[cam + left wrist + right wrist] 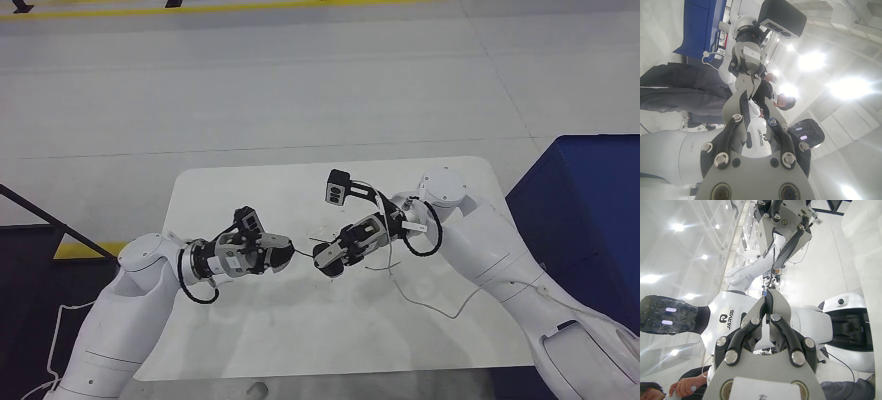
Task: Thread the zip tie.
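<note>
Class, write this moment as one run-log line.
right claw shut on tie | left claw open around tie end | both above table

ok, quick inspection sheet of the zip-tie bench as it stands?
surface: white table with rounded corners.
job's things: thin black plastic zip tie, off the table, free end between the fingers of the left tool.
clutter: thin dark strands on the table, too small to identify.
tools: right tool shut on the zip tie; left tool open.
cables: thin white cable hanging in a loop above the table by the right arm.
surroundings: dark blue cabinet beside the table.
</note>
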